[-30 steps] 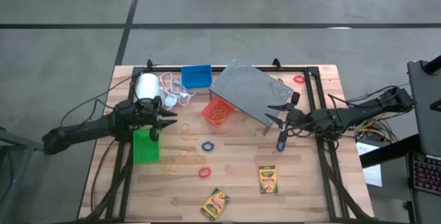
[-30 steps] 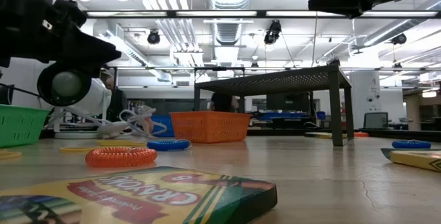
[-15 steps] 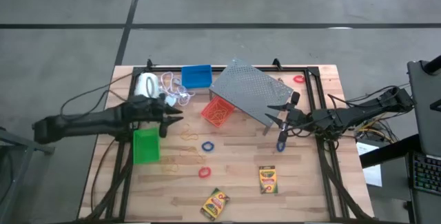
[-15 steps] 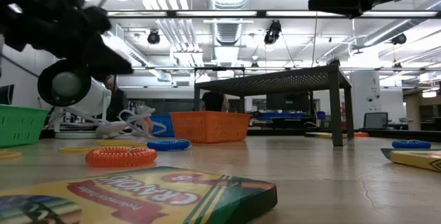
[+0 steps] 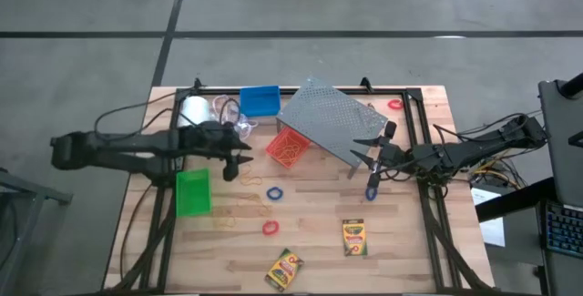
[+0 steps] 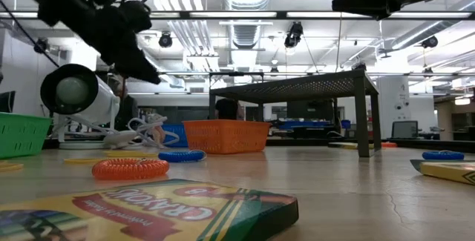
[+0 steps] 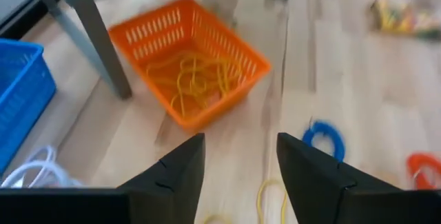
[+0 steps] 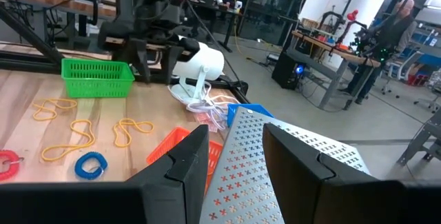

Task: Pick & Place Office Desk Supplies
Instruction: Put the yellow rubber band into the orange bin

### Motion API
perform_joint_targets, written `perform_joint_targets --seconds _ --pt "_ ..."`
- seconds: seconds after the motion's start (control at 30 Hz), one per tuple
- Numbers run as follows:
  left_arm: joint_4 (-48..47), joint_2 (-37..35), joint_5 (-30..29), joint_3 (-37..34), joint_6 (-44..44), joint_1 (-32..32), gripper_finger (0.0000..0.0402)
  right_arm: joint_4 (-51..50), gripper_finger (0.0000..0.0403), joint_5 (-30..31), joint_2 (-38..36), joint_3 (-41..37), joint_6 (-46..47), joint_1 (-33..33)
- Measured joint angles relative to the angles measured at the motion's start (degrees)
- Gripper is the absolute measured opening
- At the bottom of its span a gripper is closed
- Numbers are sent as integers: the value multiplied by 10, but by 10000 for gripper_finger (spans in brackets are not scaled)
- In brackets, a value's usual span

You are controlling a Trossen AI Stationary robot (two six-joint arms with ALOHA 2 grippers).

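Observation:
My left gripper (image 5: 239,158) hangs open with nothing in it, above the table between the green bin (image 5: 192,192) and the orange bin (image 5: 287,148). It slants down toward the orange bin (image 7: 189,72), which holds yellow bands. My right gripper (image 5: 366,152) stands open and level beside the grey rack (image 5: 332,121), above a blue ring (image 5: 372,192). A blue ring (image 5: 274,192), a red ring (image 5: 270,228) and two crayon boxes (image 5: 353,237) (image 5: 284,270) lie flat on the wood. A blue bin (image 5: 259,101) stands at the far edge. Another red ring (image 5: 394,105) lies far right.
A white lamp (image 5: 193,112) with loose white cord lies at the far left, next to the blue bin. Yellow rubber bands (image 5: 250,179) are scattered between the green bin and the rings. A dark frame (image 5: 414,132) runs around the tabletop.
My left gripper has sunk a little from over the green bin and gone toward the table's right, toward the orange bin. It has tipped down from nearly level to a slant. The bins, rings and boxes lie as before.

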Motion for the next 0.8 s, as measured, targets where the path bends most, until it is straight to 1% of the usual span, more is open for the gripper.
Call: perform_joint_targets --seconds 0.1,0.2,0.3,0.43,0.8 --pt "-64 20 -48 28 0 -40 195 0 137 0 0 0 0 0" --pt "-91 38 -77 34 -2 -71 195 0 137 0 0 0 -1 0" --pt "-95 59 -82 31 -14 -84 195 0 137 0 0 0 0 0" --pt "-87 100 -83 31 -43 -87 196 0 137 0 0 0 0 0" --pt "-83 218 -83 30 -46 -87 196 0 137 0 0 0 0 0"
